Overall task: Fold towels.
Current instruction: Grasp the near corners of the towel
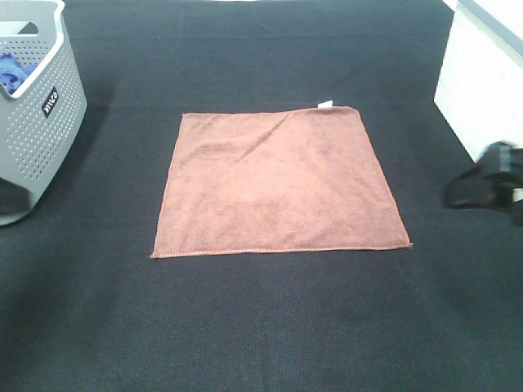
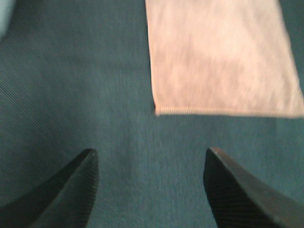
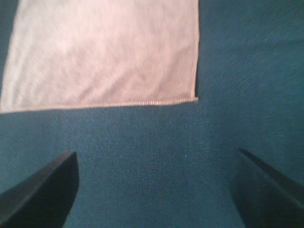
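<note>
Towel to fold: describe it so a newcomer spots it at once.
On the black mat, right of the grey perforated basket, one square towel lies flat. It is salmon-pink with a white tag on its far edge, unlike the blue cloth in the basket.

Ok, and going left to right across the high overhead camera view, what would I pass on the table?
grey perforated basket → salmon-pink towel, lying flat and unfolded → right arm at the right edge. The blue cloth in the basket and the white block at upper right overlap these, so they are left out.
</note>
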